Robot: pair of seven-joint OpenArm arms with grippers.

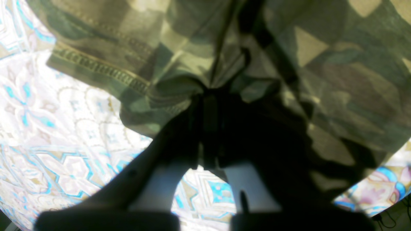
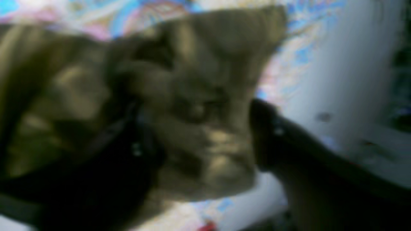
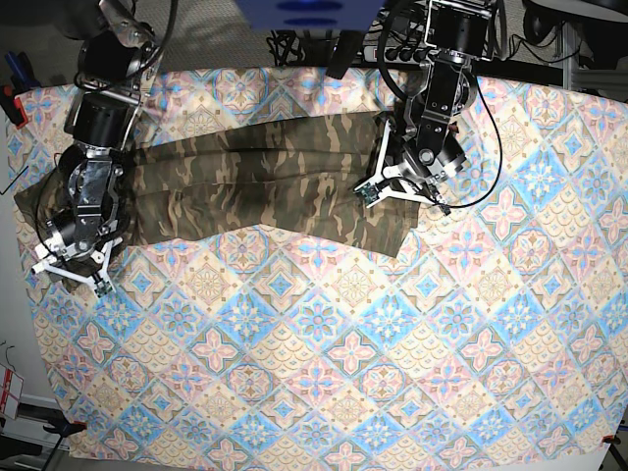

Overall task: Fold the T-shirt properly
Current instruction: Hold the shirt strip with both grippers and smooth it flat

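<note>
A: Currently, where's the T-shirt (image 3: 255, 186)?
B: Stretched in a long band across the patterned cloth (image 3: 324, 334).
A: Hands?
B: Left hand (image 1: 208, 96) clamped on shirt fabric; right hand (image 2: 199, 134) spread, cloth between fingers.

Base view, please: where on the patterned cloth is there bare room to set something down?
The whole near stretch of the tile-patterned cloth, below the T-shirt, is bare, as is the strip right of the left gripper. The far-left part is crowded: shirt, right gripper.
</note>
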